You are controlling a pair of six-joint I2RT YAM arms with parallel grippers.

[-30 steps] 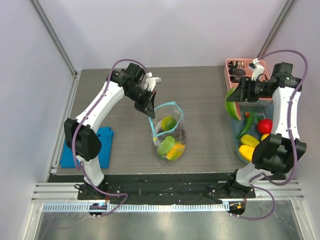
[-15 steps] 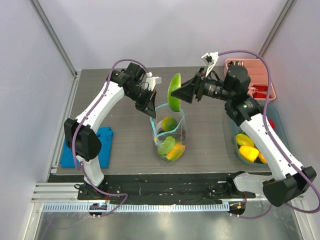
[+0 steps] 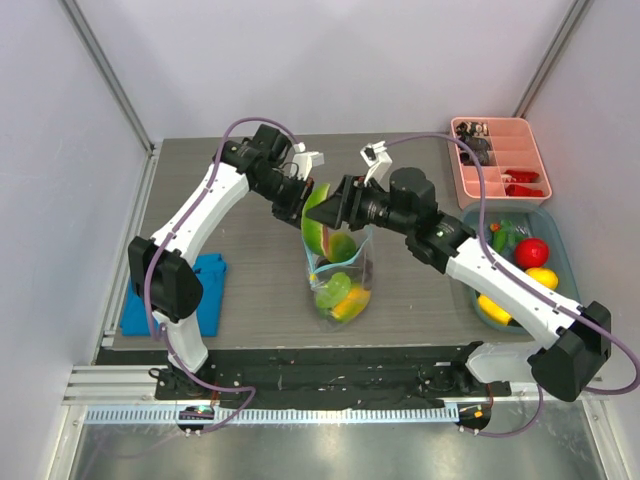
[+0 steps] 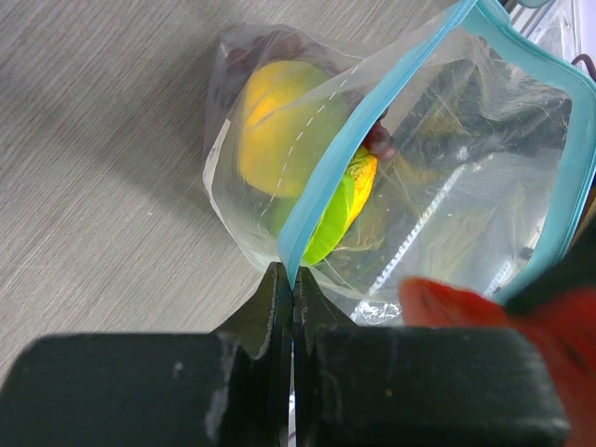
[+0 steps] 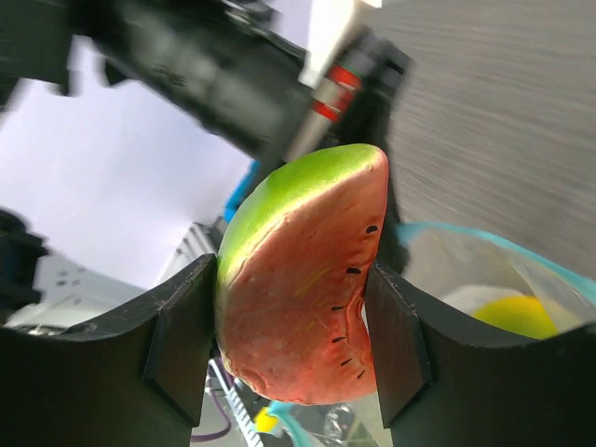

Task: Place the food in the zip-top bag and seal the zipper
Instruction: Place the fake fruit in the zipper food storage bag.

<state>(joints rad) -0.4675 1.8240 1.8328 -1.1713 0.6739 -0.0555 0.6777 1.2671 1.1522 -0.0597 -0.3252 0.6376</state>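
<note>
The left tool [image 4: 291, 279] is pinched tight on the zipper [image 4: 345, 158], the teal strip at the mouth of the zip-top bag [image 4: 447, 186], and holds that edge up so the mouth gapes. From above, this tool [image 3: 303, 213] sits just left of centre, at the bag's upper left corner.

The right tool [image 5: 289, 326] has its two dark pads pressed on opposite edges of the watermelon slice [image 5: 307, 279], green rind up and red, seeded face toward the wrist camera. In the overhead view the right tool [image 3: 335, 210] reaches in from the right and the slice [image 3: 318, 215] stands on edge at the bag's [image 3: 340, 270] open mouth, close beside the left tool. Whether the slice touches the plastic, I cannot tell.

Inside the bag lie an orange-yellow fruit [image 4: 275, 121], a green one [image 4: 335, 219] and dark grapes [image 4: 270, 47] near the bottom.

The bag stands in the middle of the grey desk [image 3: 250, 290]. At the right edge a teal bin [image 3: 545, 212] holds a red fruit [image 3: 530, 252], a yellow one [image 3: 542, 277] and something green [image 3: 500, 240]. Above it, upper right, sits a pink tray [image 3: 455, 150]. A blue cloth [image 3: 195, 295] lies at the lower left.
</note>
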